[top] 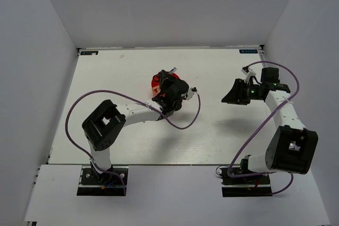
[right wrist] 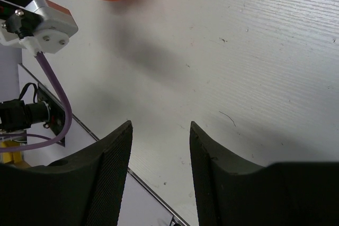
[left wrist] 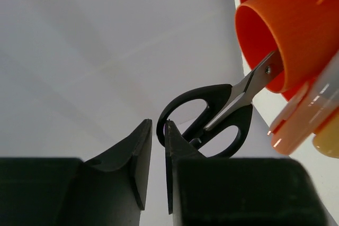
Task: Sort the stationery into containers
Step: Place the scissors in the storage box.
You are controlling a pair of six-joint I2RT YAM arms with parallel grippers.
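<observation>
Black fingers of the left gripper [left wrist: 158, 130] stand only slightly parted, with the rim of the scissors' handle loop between them. Just beyond its right fingertip sits the rest of the handle of the scissors [left wrist: 197, 95]. Their blades run up and away into the central cup [left wrist: 286, 30] of the orange organiser [top: 157, 82]. The scissors look delivered, so the step is a clean let-go. Widen the jaws first, then retreat along the handle line so no finger hooks the loop and drags the organiser. Far off to that gripper's right, the right gripper [right wrist: 159, 146] hangs open and empty over the worktop [right wrist: 265, 51].
</observation>
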